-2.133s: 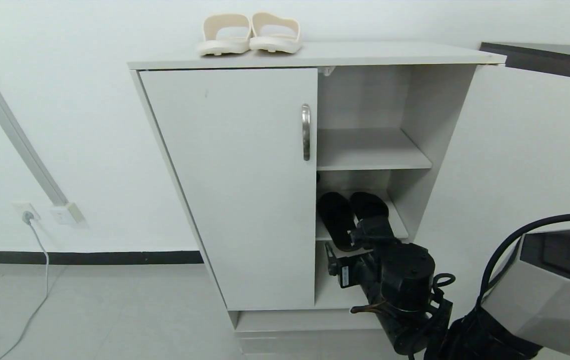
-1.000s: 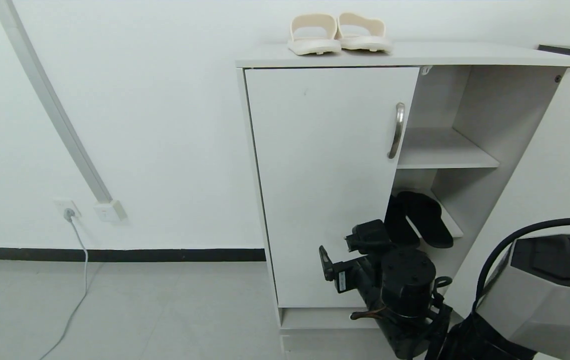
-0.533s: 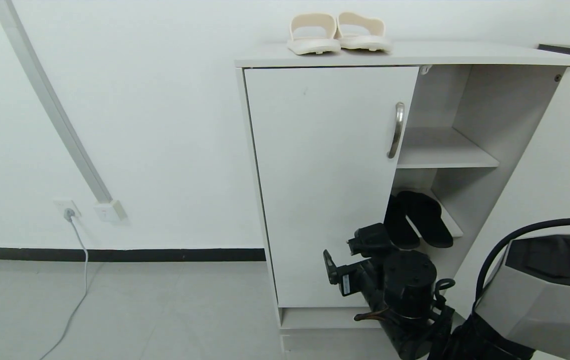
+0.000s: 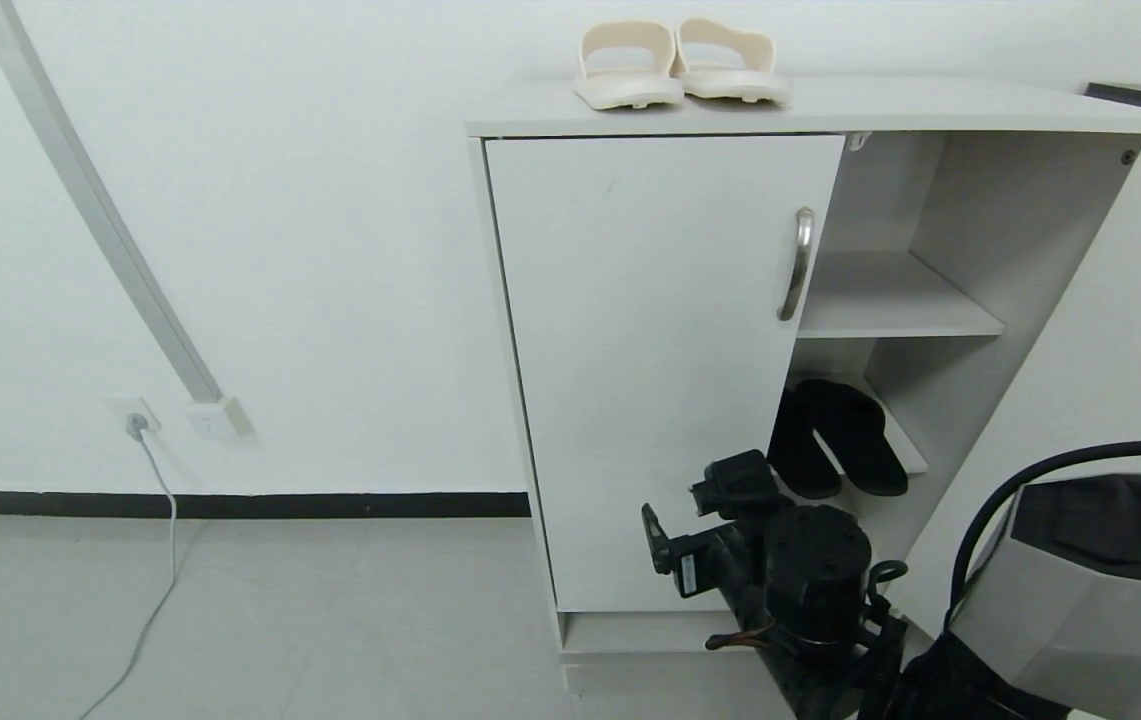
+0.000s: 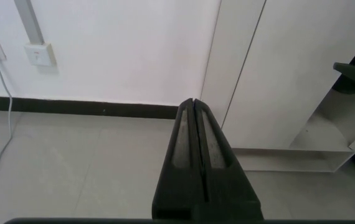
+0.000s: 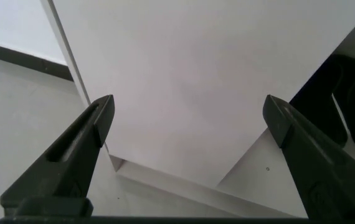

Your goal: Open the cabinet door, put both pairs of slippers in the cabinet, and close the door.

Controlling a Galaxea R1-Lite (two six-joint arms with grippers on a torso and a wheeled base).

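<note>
The white cabinet [image 4: 660, 370] has its left door shut and its right door [image 4: 1120, 330] swung wide. A black pair of slippers [image 4: 835, 435] lies on the middle shelf inside, its edge also visible as slippers [image 6: 352, 93] in the right wrist view. A cream pair of slippers [image 4: 680, 65] sits on the cabinet top. My right gripper [image 4: 695, 505] hangs open and empty low before the shut door, just outside the shelf; its fingers [image 6: 96, 121] frame the door panel. My left gripper [image 5: 194, 102] is shut on nothing, above the floor to the cabinet's left.
A metal handle [image 4: 798, 265] runs down the shut door's edge. The upper shelf [image 4: 890, 300] is bare. A wall socket with a hanging cable [image 4: 135, 425] and a slanted conduit [image 4: 90, 200] are at the left. Grey floor [image 4: 280, 620] lies open before the wall.
The head camera turned left, so the cabinet now appears further right. My right gripper moved to the left of the black slippers, which stay on the shelf. It has barely moved since a second ago.
</note>
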